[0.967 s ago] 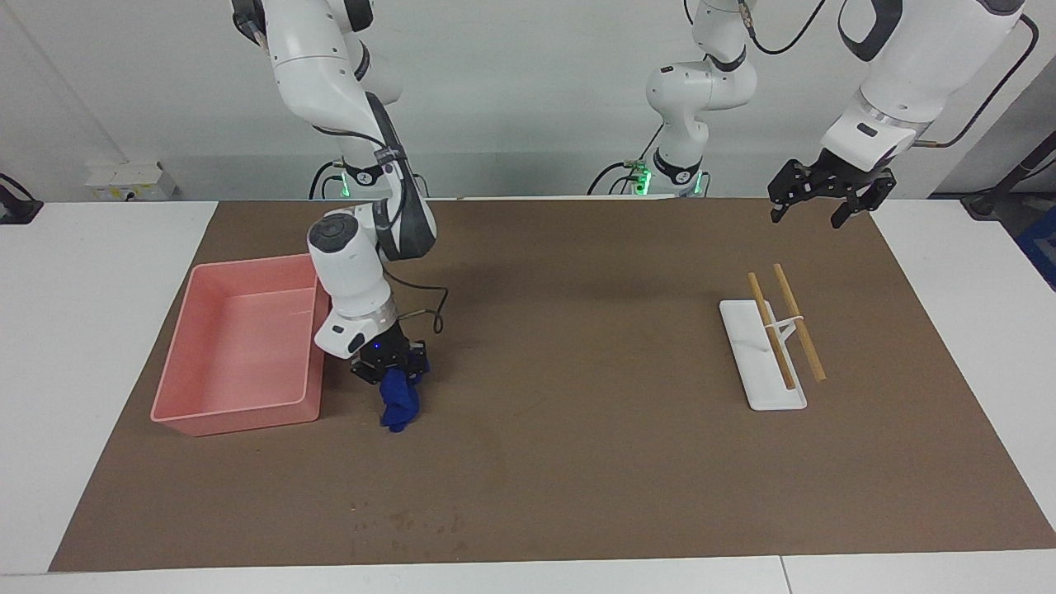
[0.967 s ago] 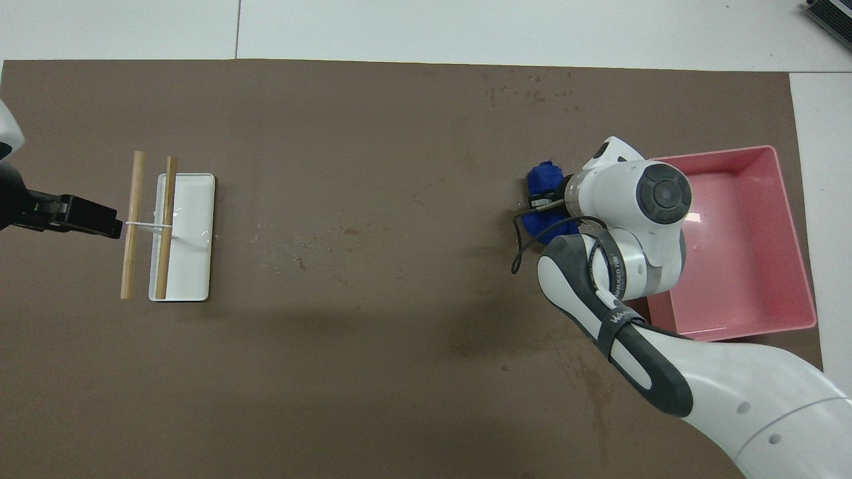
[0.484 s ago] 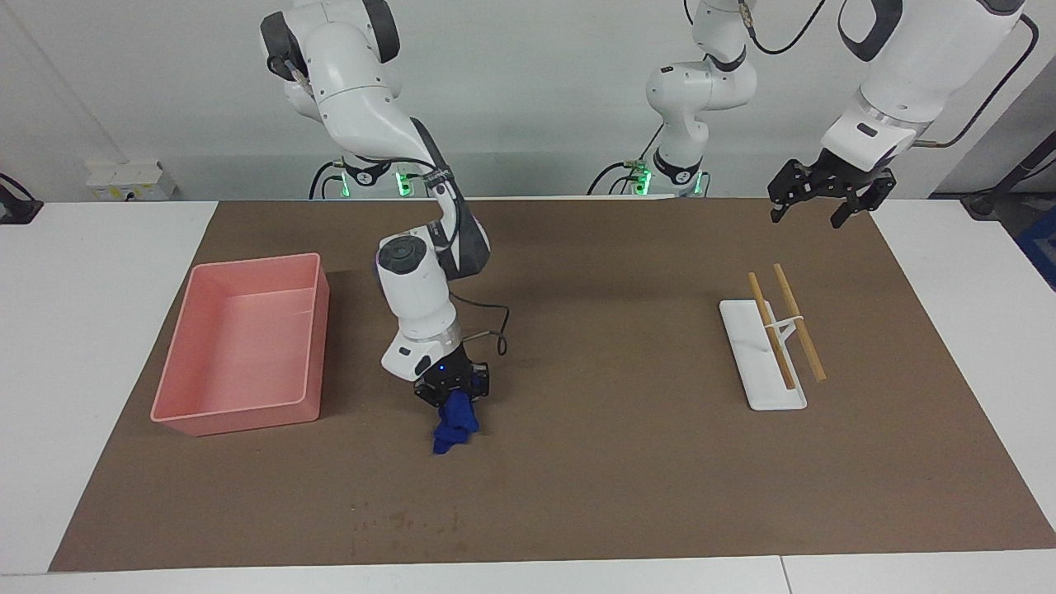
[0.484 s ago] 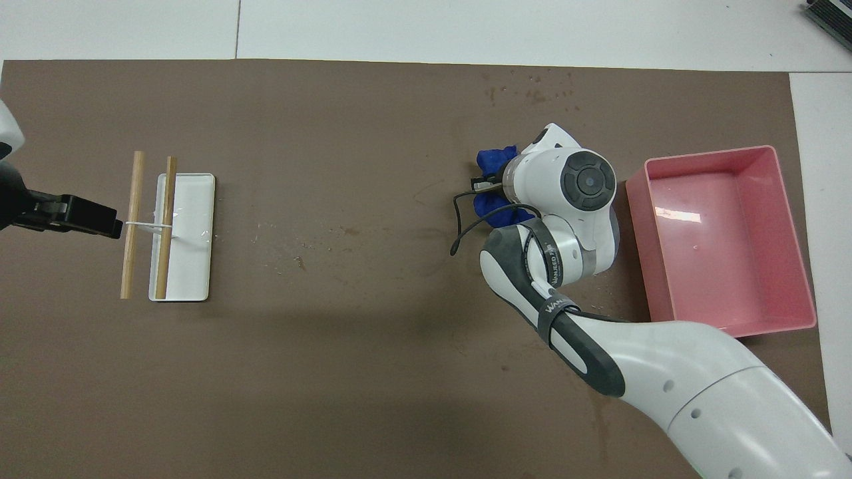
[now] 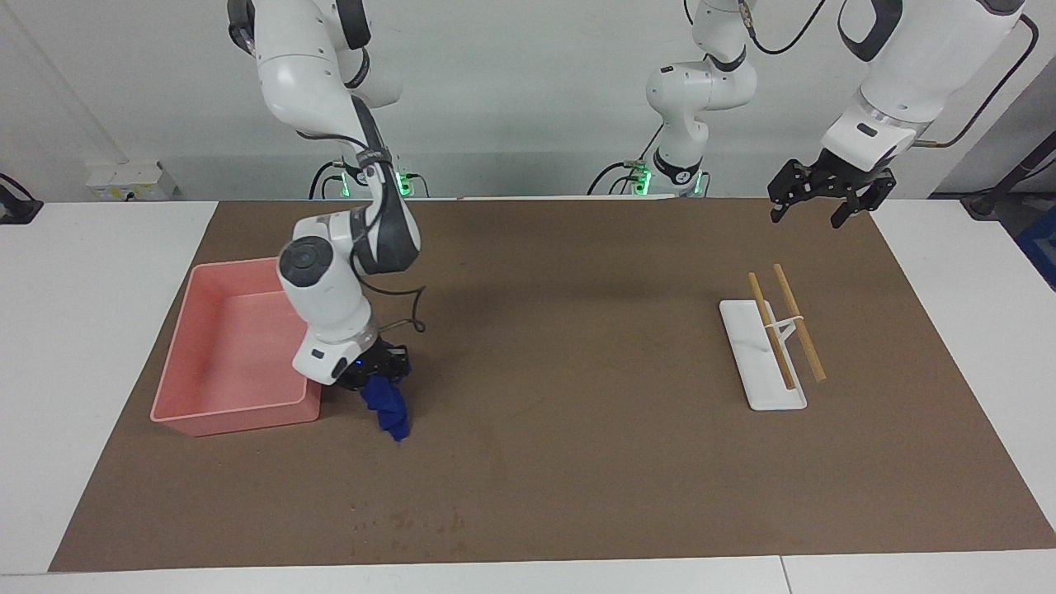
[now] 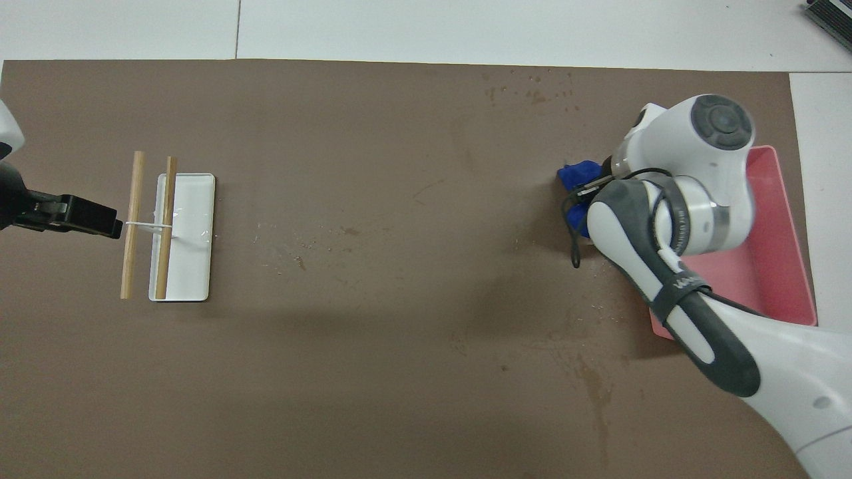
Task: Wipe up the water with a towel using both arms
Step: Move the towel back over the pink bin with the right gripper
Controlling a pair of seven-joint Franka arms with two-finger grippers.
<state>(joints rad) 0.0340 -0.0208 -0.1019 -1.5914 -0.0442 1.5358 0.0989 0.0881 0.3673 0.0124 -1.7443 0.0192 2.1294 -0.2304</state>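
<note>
Towel (image 5: 388,407) first: it is a small deep-blue cloth, soft and wrinkly, and it hangs in a bunch from the right end effector (image 5: 375,377), which is clenched tight on its top. The cloth's low tip is down at the brown mat (image 5: 577,462), just beside the pink tray (image 5: 235,417), at the right arm's end of the bench (image 5: 82,330).

The tray is smooth pink plastic, a box shape with tall walls. The mat is flat, dull and brown and covers most of the white bench. Near the mat's edge farthest from the robots sits a bunch of small dark blotchy stains (image 5: 404,524), and a few tiny pale drops of water (image 6: 546,78) shine out towards the mat's middle.

At the left arm's end lies a flat white tray (image 5: 759,363) with two thin wooden sticks (image 5: 784,326) across it, tied by a white band. The left end effector (image 5: 821,206) waits up in the air over that end of the mat, its fingers spread wide and holding nothing.

The middle of the mat is wide and open, so there is lots of room between the two trays.

From above, the big white right arm (image 6: 672,199) hides most of the cloth and part of the pink tray. From the facing view the whole cloth shows. The view from above shows more faint marks on the mat.
</note>
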